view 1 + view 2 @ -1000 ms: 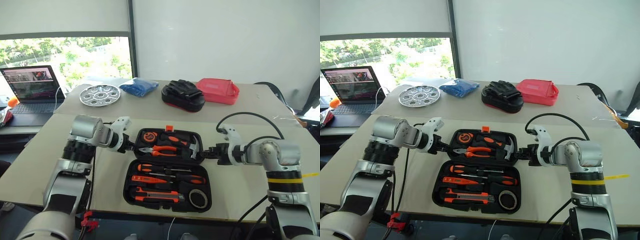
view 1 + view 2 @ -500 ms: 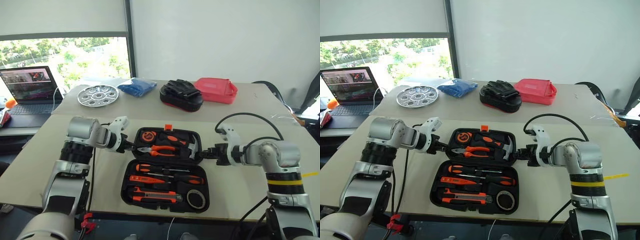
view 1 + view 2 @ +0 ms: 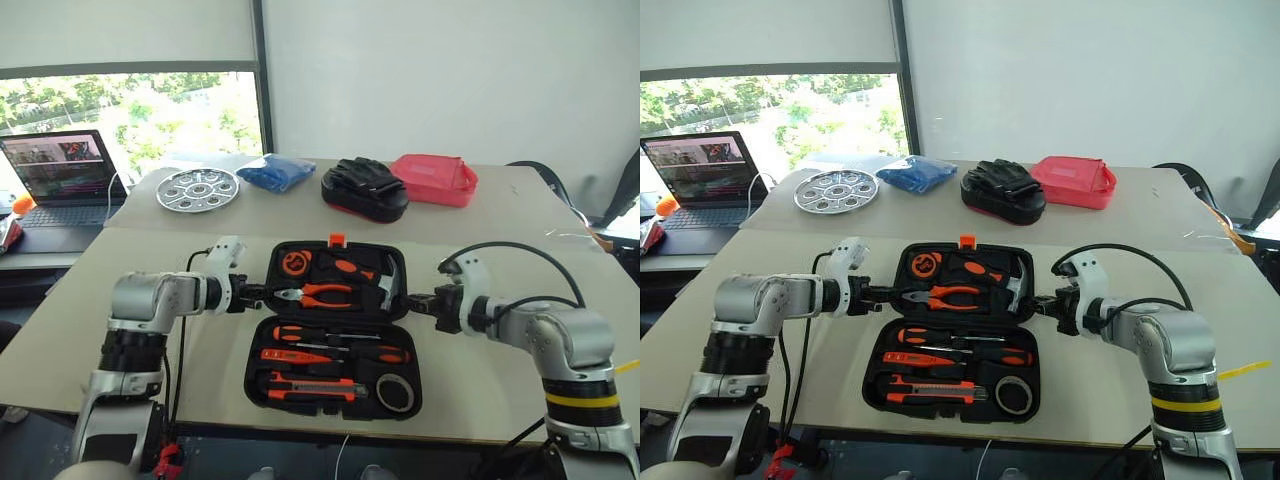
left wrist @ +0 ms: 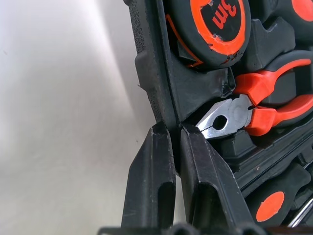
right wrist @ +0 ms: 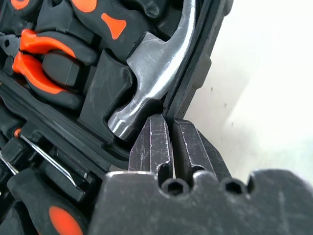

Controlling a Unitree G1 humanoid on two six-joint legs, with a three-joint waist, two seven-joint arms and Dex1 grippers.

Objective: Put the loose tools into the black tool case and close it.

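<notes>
Flat black moulded-plastic tool case: far half now tipped up since a second ago, left gripper and right gripper each clamped on its side rim, closing underway.

White wall, window with sunlit greenery at left, roller blind above, beige tables.

Black tool case open on counter, lid tilted up; screwdrivers, utility knife, tape roll seated in recesses.
</notes>
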